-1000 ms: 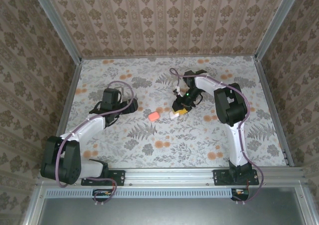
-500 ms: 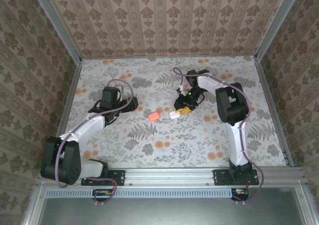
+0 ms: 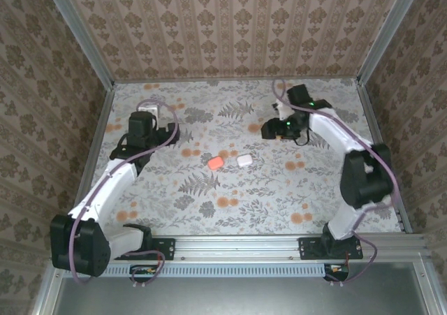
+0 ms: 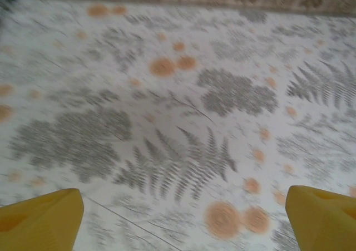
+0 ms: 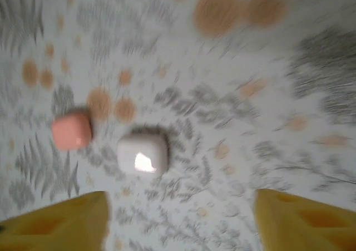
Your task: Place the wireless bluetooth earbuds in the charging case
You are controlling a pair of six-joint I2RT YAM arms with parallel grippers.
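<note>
At the middle of the surface (image 3: 209, 214) the white case (image 3: 244, 159) lies just right of the coral case (image 3: 215, 162), both seemingly shut, so the earbuds are probably inside, and as right pincer (image 5: 181, 220) and left pincer (image 4: 183, 217) stand released, any retreat should rise clear of them.

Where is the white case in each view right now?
Top external: white case mid-table, between the two arms.
Right wrist: white case left of centre, in the lower half.
Left wrist: blurred floral tabletop.
Shared landmark: coral case, close on its left in top and right wrist views.
</note>
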